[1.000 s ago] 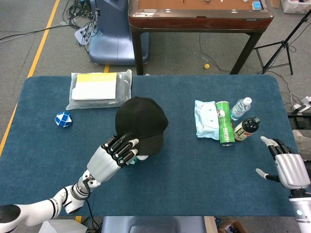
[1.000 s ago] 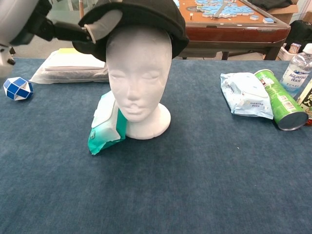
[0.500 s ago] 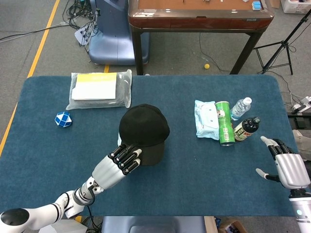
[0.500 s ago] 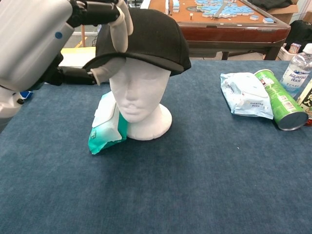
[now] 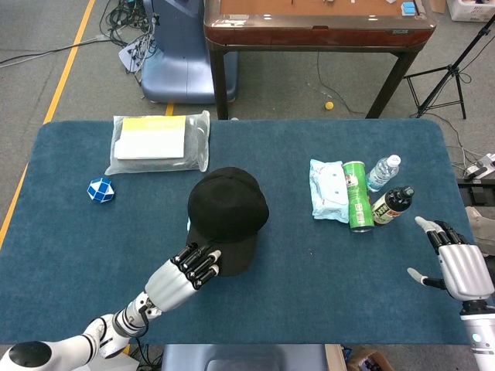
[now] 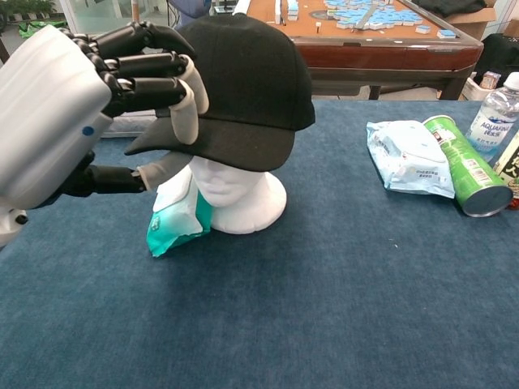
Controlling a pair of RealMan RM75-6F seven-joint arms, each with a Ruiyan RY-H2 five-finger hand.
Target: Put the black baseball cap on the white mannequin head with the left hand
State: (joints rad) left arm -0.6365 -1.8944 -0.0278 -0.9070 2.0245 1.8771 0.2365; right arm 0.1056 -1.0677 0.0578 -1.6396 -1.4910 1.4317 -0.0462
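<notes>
With the left hand pinching the brim of the black baseball cap at frame left, level the cap on the white mannequin head before letting go, while the right hand idles open and empty at lower right.

The head view is looking steeply down from above while the chest view is facing forward, low and close, both sharing the blue felt-covered table.

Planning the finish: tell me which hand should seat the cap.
Left. The left hand already pinches the brim of the black cap over the mannequin head. The right hand is open at the table's right edge.
</notes>
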